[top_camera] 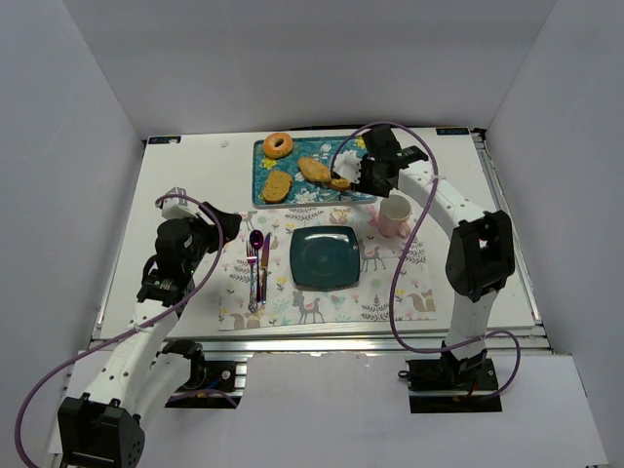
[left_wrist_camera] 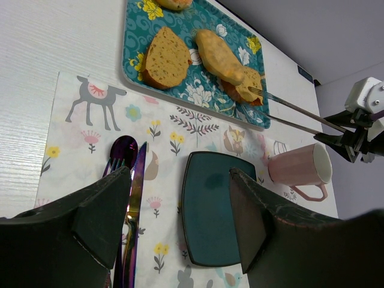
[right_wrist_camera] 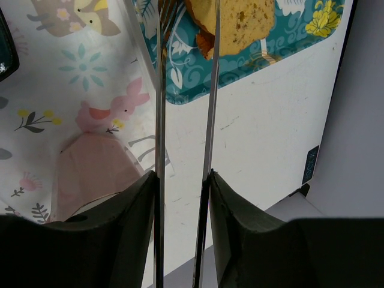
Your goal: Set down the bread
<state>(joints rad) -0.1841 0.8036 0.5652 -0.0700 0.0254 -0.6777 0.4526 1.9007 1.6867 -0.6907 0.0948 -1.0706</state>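
- Top external view: the bread [top_camera: 339, 182] I am working at is the small browned piece at the right end of the teal tray [top_camera: 297, 195], far on the counter [top_camera: 185, 175]. It lies on the tray, touching the right end of a long piece [top_camera: 315, 170].
- The tips of the tongs [top_camera: 349, 175] are on that bread. In the left wrist view the upper, forked tip [left_wrist_camera: 294, 108] touches its right edge [left_wrist_camera: 249, 84], with the lower arm running just under it. I cannot tell whether the piece is actually pinched.
- My right hand [top_camera: 369, 174] is closed on the tongs. In the right wrist view its two fingers [right_wrist_camera: 132, 222] press the thin metal arms [right_wrist_camera: 159, 120] from outside, leaving a narrow gap between the arms, and one arm crosses over the bread [right_wrist_camera: 240, 21].
- Two more breads share the tray: a flat slice [top_camera: 277, 185] at its near left, and a ring-shaped one [top_camera: 279, 145] at its far left corner.
- A pink mug [top_camera: 394, 214] stands just near of the tray's right corner, on the printed placemat [top_camera: 390, 283], below my right forearm.
- A dark square plate [top_camera: 325, 257] sits bare in the middle of the placemat.
- Left of the plate lie a spoon [top_camera: 255, 239], a knife [top_camera: 265, 268] and a fork [top_camera: 251, 278], side by side.
- My left hand [top_camera: 226, 226] hangs over the placemat's left edge beside the cutlery, its fingers [left_wrist_camera: 108, 210] spread wide with nothing between them.
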